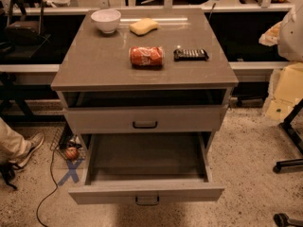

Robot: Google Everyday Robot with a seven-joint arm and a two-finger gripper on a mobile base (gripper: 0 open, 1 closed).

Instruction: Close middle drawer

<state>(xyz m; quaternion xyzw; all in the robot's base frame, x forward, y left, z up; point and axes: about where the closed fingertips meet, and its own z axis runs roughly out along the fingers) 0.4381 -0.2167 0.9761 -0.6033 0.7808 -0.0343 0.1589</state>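
Note:
The middle drawer (pixel 147 193) is pulled far out of the grey-beige cabinet toward the camera. Its low front panel carries a small dark bar handle (pixel 147 200), and its deep inside (pixel 147 157) looks empty. Above it, the taller-fronted top drawer (pixel 145 119) is out a little, with a dark gap under the countertop. The lowest drawer is hidden beneath the open one. My gripper and arm are partly in view at the right edge.
On the countertop (pixel 94 65) lie a white bowl (pixel 105 20), a yellow sponge (pixel 144 26), an orange can (pixel 146 56) on its side and a dark packet (pixel 191 54). A person's shoe (pixel 26 150) is at left, with a blue tape X (pixel 71 171) and a cable on the floor. A chair base (pixel 289 163) is at right.

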